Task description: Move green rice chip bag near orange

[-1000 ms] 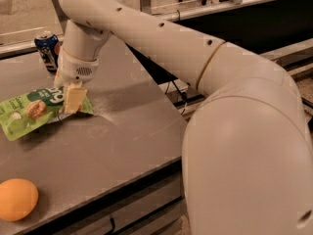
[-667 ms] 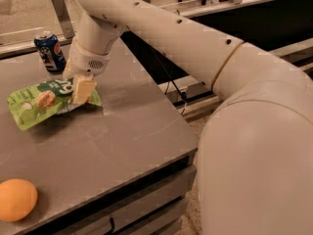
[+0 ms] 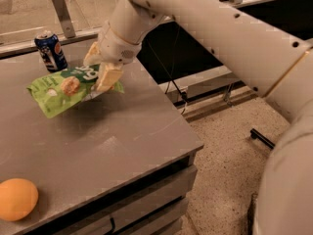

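The tool (image 3: 101, 71) is clamped on the chip bag's (image 3: 63, 88) right end, just above the worktop (image 3: 127, 131). The orange (image 3: 17, 199) lies well apart at the bag's 7 o'clock.

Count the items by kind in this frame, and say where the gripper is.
Snack bags: 1, the green rice chip bag, clamped in the gripper over the table.
Cans: 1, the blue soda can.
Fruit: 1, the orange.
Total: 3.
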Available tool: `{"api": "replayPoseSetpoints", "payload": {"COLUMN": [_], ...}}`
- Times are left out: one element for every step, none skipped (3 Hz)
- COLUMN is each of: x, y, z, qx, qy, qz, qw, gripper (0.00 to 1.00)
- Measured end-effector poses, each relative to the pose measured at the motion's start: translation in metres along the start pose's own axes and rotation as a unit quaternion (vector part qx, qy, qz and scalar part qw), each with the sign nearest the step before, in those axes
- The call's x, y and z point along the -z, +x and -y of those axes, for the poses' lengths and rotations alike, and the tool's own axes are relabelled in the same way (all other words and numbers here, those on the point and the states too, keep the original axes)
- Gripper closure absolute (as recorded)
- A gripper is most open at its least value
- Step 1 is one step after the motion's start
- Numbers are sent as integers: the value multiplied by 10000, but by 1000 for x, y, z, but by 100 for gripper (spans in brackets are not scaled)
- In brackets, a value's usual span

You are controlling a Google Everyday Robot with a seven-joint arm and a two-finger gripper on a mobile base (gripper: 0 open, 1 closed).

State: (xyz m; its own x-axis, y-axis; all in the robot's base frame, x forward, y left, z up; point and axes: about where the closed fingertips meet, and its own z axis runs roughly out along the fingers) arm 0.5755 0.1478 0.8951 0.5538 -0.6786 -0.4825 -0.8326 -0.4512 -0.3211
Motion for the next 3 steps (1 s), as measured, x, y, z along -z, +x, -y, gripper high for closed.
{"api": "replayPoseSetpoints", "payload": {"x": [8, 4, -4], "y": [2, -5, -12], "z": [-26, -49, -65], "qx": [476, 985, 1310], "qy": [-6, -45, -94], "qz": [47, 56, 147], "qw": [9989, 9951, 9912], "gripper": [100, 100, 100]}}
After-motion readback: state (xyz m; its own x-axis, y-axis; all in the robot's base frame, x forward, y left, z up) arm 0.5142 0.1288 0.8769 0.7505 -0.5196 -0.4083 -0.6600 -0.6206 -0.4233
